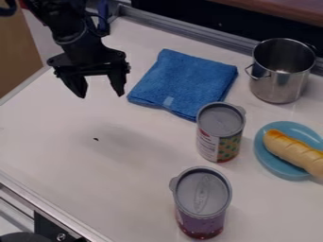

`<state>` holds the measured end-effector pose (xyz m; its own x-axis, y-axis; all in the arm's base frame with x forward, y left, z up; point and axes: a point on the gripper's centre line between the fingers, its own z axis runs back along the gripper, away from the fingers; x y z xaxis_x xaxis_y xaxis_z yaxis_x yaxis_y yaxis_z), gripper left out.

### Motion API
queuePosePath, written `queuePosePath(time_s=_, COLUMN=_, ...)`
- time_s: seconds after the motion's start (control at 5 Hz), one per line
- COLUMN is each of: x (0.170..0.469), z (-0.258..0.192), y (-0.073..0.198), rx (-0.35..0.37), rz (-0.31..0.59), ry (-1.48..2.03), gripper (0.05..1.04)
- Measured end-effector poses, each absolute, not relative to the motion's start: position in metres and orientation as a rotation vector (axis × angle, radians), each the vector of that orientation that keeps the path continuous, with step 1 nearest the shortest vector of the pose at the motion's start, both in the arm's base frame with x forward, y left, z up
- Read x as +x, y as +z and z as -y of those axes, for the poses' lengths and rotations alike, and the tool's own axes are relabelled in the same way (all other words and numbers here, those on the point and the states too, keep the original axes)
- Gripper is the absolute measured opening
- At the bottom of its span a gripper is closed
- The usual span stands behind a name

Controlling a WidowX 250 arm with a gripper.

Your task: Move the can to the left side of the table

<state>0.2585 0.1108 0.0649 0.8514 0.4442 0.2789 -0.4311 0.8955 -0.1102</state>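
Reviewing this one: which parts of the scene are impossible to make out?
All in the camera view:
- Bread: right end cut off by the right edge.
- Plate: middle hidden under the bread.
- Purple can: label print too small; contents hidden by its lid.
- Arm: base beyond the top edge.

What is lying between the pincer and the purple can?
In the camera view, the stretch between the pincer and the purple can is bare table top. One small dark speck lies off to one side.
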Motion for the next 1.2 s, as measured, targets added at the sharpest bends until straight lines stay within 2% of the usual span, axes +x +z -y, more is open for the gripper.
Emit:
queuePosePath(time_s=0.2, x=0.253, z=-0.107, y=0.058, rx=-0.052, rz=0.275, ry=0.468, gripper=0.996)
queuePosePath(time_s=0.4, x=0.24, z=-0.083, y=0.057, rx=-0.051, rz=0.239, ry=0.526, gripper=0.996)
queuePosePath(time_s=0.8, x=0.221, z=-0.039, y=0.057, rx=-0.03, rz=0.311, ry=0.691, gripper=0.996)
queuePosePath(time_s=1.2, x=0.19, z=0.025, y=0.068, rx=-0.013, rz=0.269, ry=0.923, gripper=0.996)
